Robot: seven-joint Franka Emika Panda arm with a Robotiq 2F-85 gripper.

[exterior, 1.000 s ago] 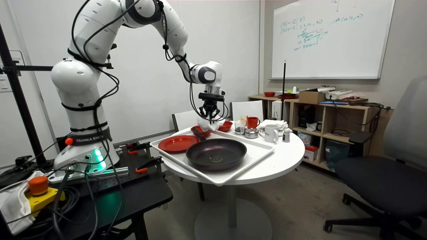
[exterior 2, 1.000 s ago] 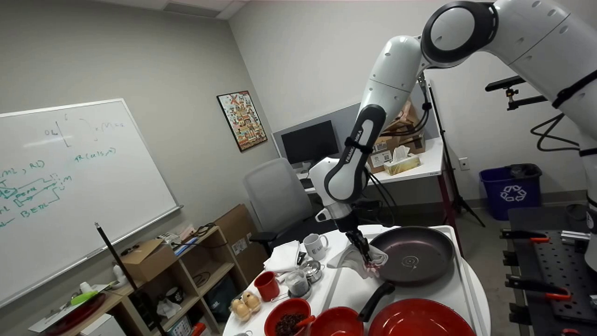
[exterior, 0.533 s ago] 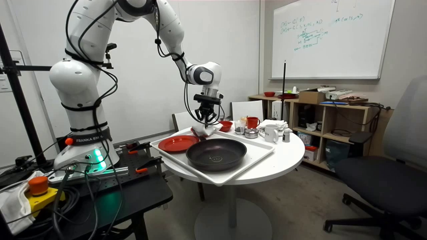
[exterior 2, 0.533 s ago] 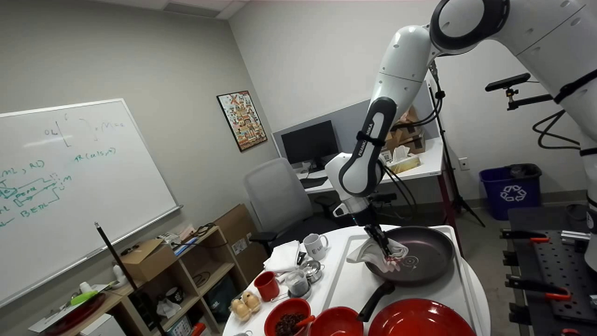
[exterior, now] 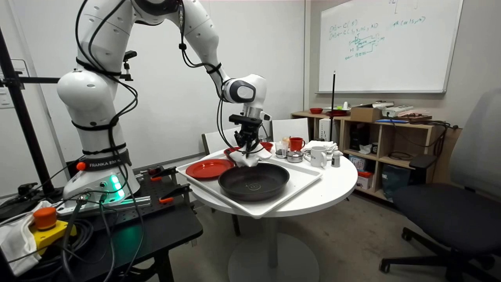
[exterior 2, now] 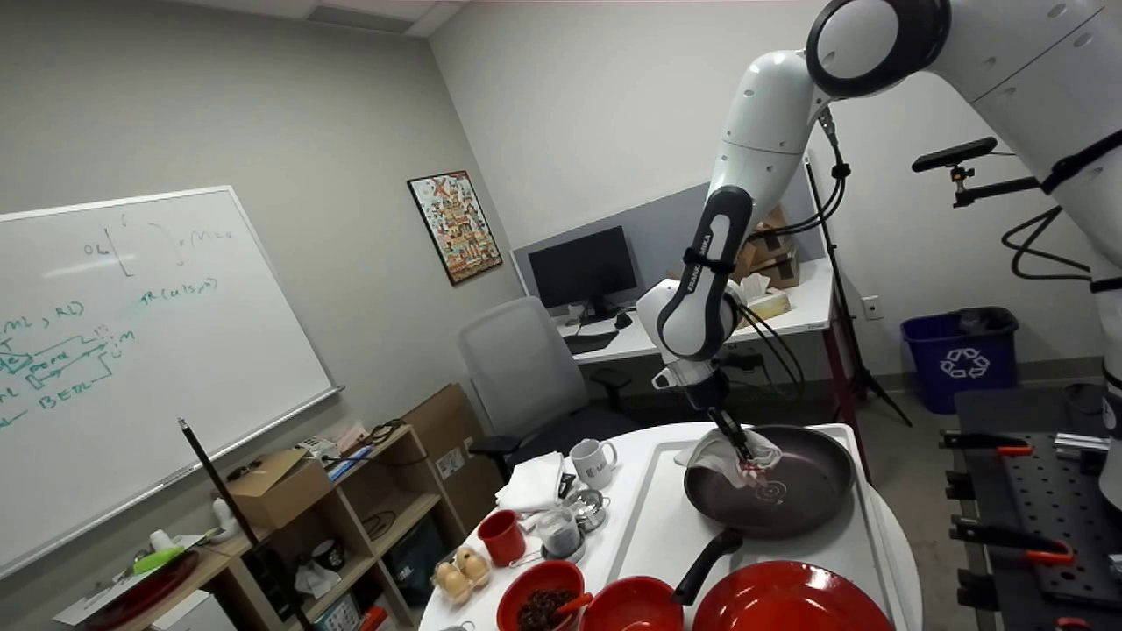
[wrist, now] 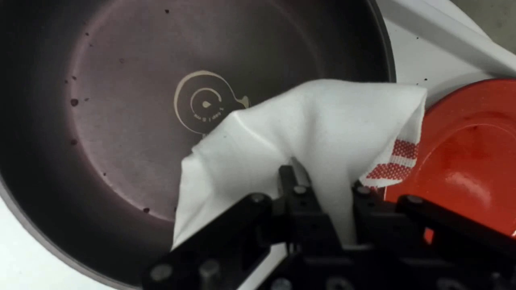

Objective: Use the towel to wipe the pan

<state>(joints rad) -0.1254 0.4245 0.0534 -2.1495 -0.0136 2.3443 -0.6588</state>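
Note:
The pan, black and round, sits on a white tray, its handle pointing toward the red dishes. Small dark specks dot its inner floor in the wrist view. My gripper is closed on the white towel, which bunches up between the fingers and shows a red-striped corner. In an exterior view the towel hangs over the part of the pan nearest the white mug; another angle puts the towel at the pan's far rim. Whether cloth touches pan I cannot tell.
A red plate lies beside the pan on the tray. Red bowls, a red mug, eggs, a glass jar, a metal tin and a white mug crowd the table near the tray.
The gripper has carried the towel from beside the pan to over its interior, rightward in an exterior view. Pan, plate and tray have stayed put; the grip has held throughout.

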